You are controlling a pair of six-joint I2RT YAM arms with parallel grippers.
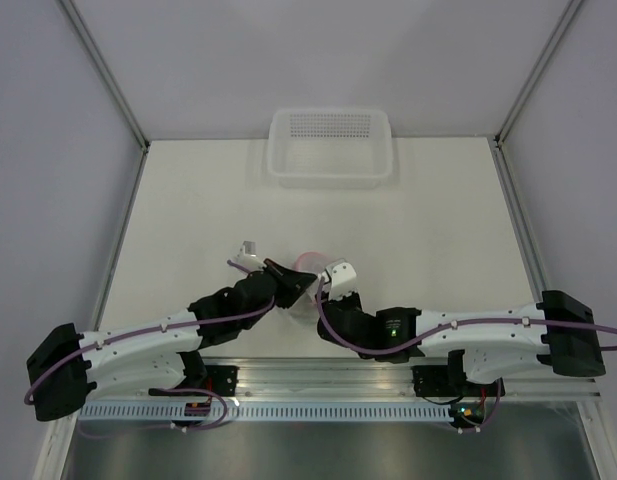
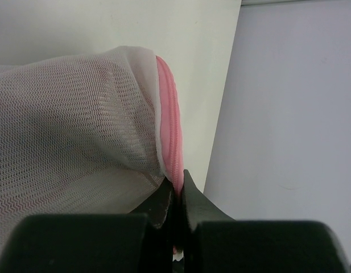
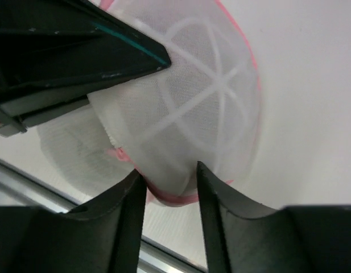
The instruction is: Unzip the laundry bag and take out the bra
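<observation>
The laundry bag [image 1: 308,273], a small dome of white mesh with pink zipper trim, hangs between my two grippers above the table. My left gripper [image 1: 291,282] is shut on the pink zipper trim [image 2: 173,136] at the bag's edge, and the mesh [image 2: 73,131] fills the left of its wrist view. My right gripper [image 1: 323,292] has the bag's lower pink-trimmed edge [image 3: 169,196] filling the narrow gap between its fingers [image 3: 132,196]. The dome [image 3: 186,108] shows white ribs. The bra cannot be made out through the mesh.
A clear rectangular plastic basket [image 1: 330,150] stands at the table's far edge. The left arm's black gripper body [image 3: 73,51] crosses the top left of the right wrist view. The metal rail [image 1: 318,375] runs along the near edge.
</observation>
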